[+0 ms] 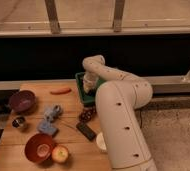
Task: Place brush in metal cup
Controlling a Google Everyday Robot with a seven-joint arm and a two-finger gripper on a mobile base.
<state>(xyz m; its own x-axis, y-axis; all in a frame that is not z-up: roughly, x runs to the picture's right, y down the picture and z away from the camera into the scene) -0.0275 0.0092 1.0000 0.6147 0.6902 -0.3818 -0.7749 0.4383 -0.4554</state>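
White and bulky, the gripper point(89, 86) reaches down into the green bin point(81, 83) at the far edge of the tabletop point(68, 102), near its right end. Its jaws are pressed together, though the wrist and the bin wall hide the fingertips, so whether they pinch anything cannot be seen. The brush is not visible; it may lie inside the bin under the gripper, and neither its long axis nor the way it points can be made out.

From the gripper the arm point(119, 105) rises to a rounded elbow above the bin, bends right, then drops as a thick white column with small dark holes toward the near right corner, where the picture's lower edge cuts it off. This column covers the right side of the tabletop and part of a white cup point(101, 142) at its base.

Well apart from the bin, the metal cup point(19, 121) stands upright near the left edge, just in front of the dark purple bowl point(22, 101). An orange carrot point(61, 90) lies beside the bin on its left. A blue object point(50, 119), its shape hard to read, sits mid-table, with a flat black block point(86, 131) to its right. A red bowl point(38, 147) and an apple point(60, 154) sit at the near edge.
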